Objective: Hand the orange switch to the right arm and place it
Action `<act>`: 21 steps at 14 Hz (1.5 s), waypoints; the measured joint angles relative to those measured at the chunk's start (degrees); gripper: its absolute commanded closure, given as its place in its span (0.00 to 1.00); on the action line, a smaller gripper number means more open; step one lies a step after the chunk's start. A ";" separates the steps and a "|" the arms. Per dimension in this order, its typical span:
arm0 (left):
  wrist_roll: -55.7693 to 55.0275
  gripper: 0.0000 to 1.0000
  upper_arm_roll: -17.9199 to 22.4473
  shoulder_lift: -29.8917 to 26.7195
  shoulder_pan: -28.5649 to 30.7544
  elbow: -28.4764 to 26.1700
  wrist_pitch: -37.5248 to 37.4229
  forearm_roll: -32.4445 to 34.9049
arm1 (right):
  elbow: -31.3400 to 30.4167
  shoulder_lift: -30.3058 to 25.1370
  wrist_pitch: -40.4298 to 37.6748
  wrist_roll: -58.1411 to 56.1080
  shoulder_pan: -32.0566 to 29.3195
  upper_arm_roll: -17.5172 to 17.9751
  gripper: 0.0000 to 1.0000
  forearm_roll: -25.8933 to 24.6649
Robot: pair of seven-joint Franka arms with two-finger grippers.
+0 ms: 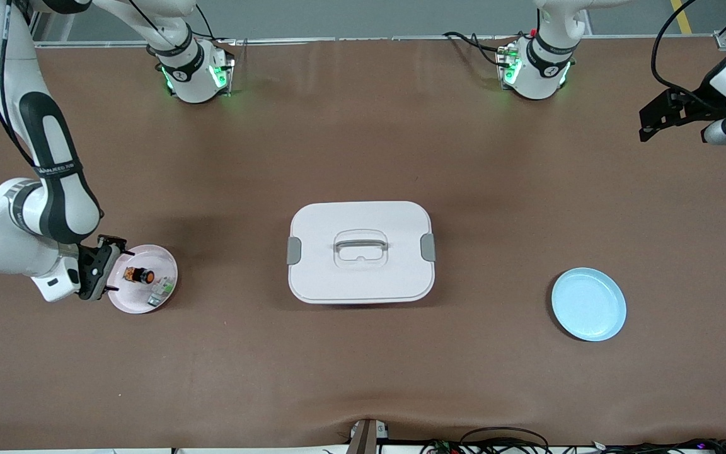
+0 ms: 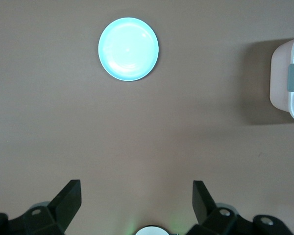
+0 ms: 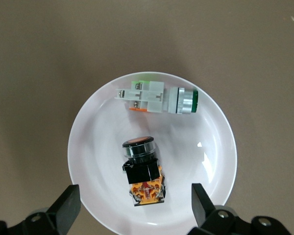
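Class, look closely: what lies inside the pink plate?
In the pink plate: the orange switch and a white-and-green part, apart. The plate floor around them is bare.

Lidded box mid-table = main obstacle btwn the two ends. Bare table all round it. Pink plate at right arm's end occupied: orange switch, white-green part, right gripper open at rim. Blue plate at left arm's end unobstructed.
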 measured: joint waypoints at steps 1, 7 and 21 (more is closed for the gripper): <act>0.00 0.00 -0.04 0.00 -0.11 0.00 0.00 0.00 | 0.09 -0.47 -1.12 2.34 0.00 -0.01 0.00 0.02; 0.00 0.00 -0.25 -0.04 -0.28 0.00 0.00 0.00 | 0.72 -3.78 -7.76 27.10 -0.11 -0.06 0.00 0.01; 0.08 0.00 -0.28 -0.10 -0.27 -0.35 -0.69 -0.16 | 9.10 -10.46 -19.05 86.55 1.95 0.77 0.00 -10.00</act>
